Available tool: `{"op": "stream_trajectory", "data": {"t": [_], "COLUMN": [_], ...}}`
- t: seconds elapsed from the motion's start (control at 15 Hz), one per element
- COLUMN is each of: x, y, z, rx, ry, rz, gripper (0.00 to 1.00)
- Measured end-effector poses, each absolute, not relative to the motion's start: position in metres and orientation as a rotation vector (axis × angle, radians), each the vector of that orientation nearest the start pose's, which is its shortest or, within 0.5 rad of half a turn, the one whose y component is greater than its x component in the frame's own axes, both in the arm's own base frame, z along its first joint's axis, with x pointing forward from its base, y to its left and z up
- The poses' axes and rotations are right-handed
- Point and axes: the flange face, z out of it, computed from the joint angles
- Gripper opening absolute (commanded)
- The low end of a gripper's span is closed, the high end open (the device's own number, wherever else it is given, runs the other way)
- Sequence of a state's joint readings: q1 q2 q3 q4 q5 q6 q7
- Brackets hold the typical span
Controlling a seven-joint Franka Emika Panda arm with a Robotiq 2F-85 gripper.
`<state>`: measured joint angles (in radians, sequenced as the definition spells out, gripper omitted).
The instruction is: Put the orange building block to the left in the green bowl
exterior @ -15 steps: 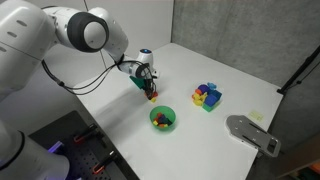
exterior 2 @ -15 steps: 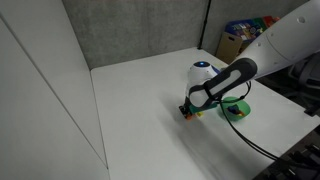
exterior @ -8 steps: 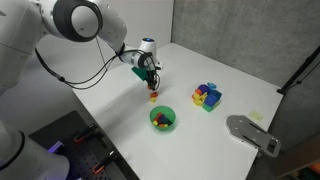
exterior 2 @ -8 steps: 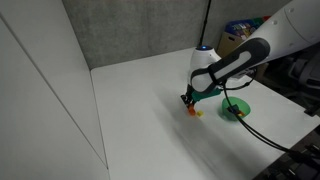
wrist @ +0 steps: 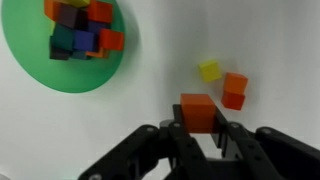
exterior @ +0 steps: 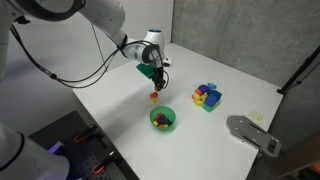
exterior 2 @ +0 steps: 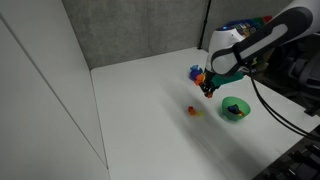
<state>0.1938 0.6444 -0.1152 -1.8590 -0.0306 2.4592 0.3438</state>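
White worktop carries everything, and the robot arm reaches over it from one side. The green bowl is round, bright plastic, and several orange, blue and dark blocks are heaped in it; both exterior views show it sitting flat on the worktop. Off to its side stands a tight cluster of blue, yellow, purple and green blocks, and a flat grey object lies near the worktop's edge.

The claw hangs clear above the worktop, clenched on the orange building block, a small orange-red cube pinched between the dark fingers. Just beyond it on the worktop lie a second orange block and a tiny yellow block, close together. The bowl is apart from the claw, with bare worktop between them.
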Motion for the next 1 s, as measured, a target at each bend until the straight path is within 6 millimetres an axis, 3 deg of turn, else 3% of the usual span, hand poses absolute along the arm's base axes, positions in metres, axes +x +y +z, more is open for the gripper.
{"op": "stream_trajectory", "data": {"t": [0.27, 0.53, 0.73, 0.8, 1.0], "x": [0.609, 0.582, 0.563, 0.556, 0.542], "y": [-0.011, -0.061, -0.080, -0.083, -0.087], "z": [0.172, 0.154, 0.140, 0.135, 0.125], "rx": [-3.241, -3.239, -3.231, -3.229, -3.227], "ry": [0.440, 0.527, 0.569, 0.577, 0.589], "rz": [0.048, 0.035, 0.051, 0.060, 0.090], "gripper": [0.10, 0.10, 0.11, 0.20, 0.24]}}
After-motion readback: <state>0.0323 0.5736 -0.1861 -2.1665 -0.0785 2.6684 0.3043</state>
